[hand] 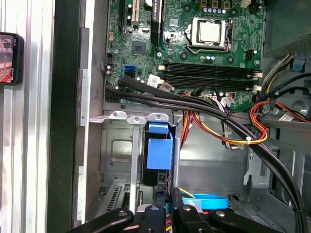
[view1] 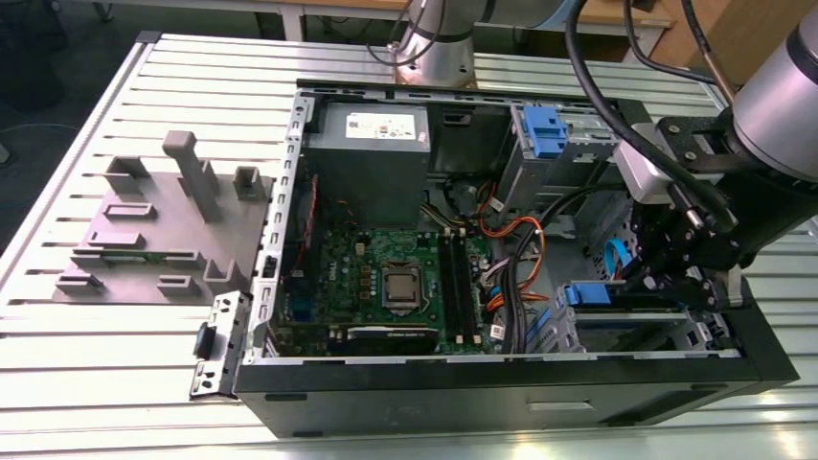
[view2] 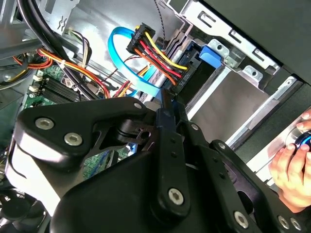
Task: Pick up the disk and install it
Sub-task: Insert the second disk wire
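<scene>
In the exterior view, an open computer case [view1: 511, 369] is seen lying on a slatted metal tabletop [view1: 77, 355], with a grey moulded fixture [view1: 153, 225] set on the tabletop at the exterior view's left. The motherboard [view1: 383, 278] is exposed in the case's middle. The disk [view1: 595, 293], marked by its bright blue carrier, is seated in a drive bay at the near corner of the case on the exterior view's right. The gripper [view1: 658, 278] is lowered into the case at its right end. 1 more blue carrier [view1: 543, 129] is seated in a bay at the far side of the case.

In the second wrist view, the gripper [view2: 167, 104] is shown with its fingers [view2: 170, 126] drawn close together. The disk [view2: 212, 52] is seen beyond the fingertips, slotted between the metal rails of the bay and held at its near end by the fingertips. A light blue flat cable [view2: 116, 53] and a bundle of coloured wires [view2: 155, 53] are looped beside the two. A person's hand [view2: 291, 170] is rested outside the case wall.

In the first wrist view, the disk [hand: 159, 153] is shown on edge in the bay, held at its near end by the gripper [hand: 167, 208]. Black cables [hand: 218, 116] are draped across the case beyond it.
</scene>
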Robot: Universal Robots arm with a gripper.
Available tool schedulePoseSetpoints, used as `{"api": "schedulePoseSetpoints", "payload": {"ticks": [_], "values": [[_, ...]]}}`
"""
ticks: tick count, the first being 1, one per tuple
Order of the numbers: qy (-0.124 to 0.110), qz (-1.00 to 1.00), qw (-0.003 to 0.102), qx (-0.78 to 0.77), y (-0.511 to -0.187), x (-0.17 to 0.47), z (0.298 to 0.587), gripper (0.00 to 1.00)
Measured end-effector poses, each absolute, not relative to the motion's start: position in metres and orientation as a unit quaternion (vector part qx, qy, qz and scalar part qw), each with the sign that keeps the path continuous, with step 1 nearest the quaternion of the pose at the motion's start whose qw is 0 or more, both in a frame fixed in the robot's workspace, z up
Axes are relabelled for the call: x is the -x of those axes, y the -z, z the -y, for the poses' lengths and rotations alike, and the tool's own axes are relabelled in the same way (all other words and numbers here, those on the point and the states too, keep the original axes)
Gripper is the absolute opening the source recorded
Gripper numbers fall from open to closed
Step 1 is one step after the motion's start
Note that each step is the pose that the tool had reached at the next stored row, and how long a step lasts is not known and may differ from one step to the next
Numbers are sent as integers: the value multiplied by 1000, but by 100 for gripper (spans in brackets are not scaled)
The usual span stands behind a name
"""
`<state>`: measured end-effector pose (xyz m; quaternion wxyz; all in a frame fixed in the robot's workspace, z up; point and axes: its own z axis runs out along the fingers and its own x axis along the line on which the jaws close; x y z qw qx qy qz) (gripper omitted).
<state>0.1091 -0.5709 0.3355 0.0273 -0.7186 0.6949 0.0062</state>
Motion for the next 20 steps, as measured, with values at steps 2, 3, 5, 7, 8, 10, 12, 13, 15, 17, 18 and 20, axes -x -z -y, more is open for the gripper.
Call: {"api": "schedulePoseSetpoints", "payload": {"ticks": [2,3,5,7,8,10,12,13,15,17,18,20], "values": [[-6,-695,27,719,-335,-109,571,16],[-6,-695,27,719,-335,-109,571,16],[-6,-695,27,719,-335,-109,571,16],[-6,-695,27,719,-335,-109,571,16],[-6,-695,27,719,-335,-109,571,16],[-6,-695,27,719,-334,-109,571,16],[-6,-695,27,719,-332,-109,571,16],[-6,-695,27,719,-332,-109,571,16],[-6,-695,27,719,-330,-109,572,16],[-6,-695,27,719,-330,-109,572,16],[-6,-695,27,719,-330,-109,572,16],[-6,-695,27,719,-330,-109,572,16]]}}
